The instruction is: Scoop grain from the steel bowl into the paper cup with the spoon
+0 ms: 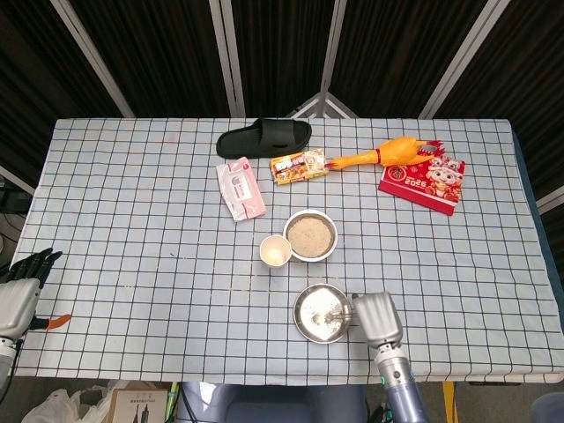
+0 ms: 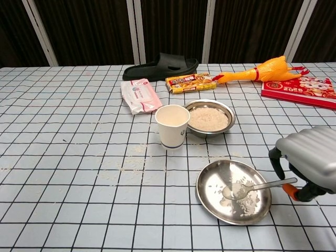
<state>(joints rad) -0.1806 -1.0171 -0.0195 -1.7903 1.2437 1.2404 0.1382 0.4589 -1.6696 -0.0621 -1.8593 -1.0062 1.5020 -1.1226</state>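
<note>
Right hand (image 2: 307,168) just right of the shallow steel plate, gripping the spoon (image 2: 252,187) by the end of its handle. Spoon lying nearly level, long axis running left to right across the chest view; bowl end pointing toward the robot's left, handle rising slightly toward the hand. Spoon bowl inside the shallow steel plate (image 2: 210,202), among scattered grain, apparently carrying a small heap. Steel bowl (image 2: 227,112) of grain further back, just beside the paper cup (image 2: 172,126), which stands upright to its left. Loose grains on the checked tablecloth (image 2: 79,173) near the cup. Left hand (image 1: 19,286) at the far left table edge, holding nothing, dark fingers extended and apart.
</note>
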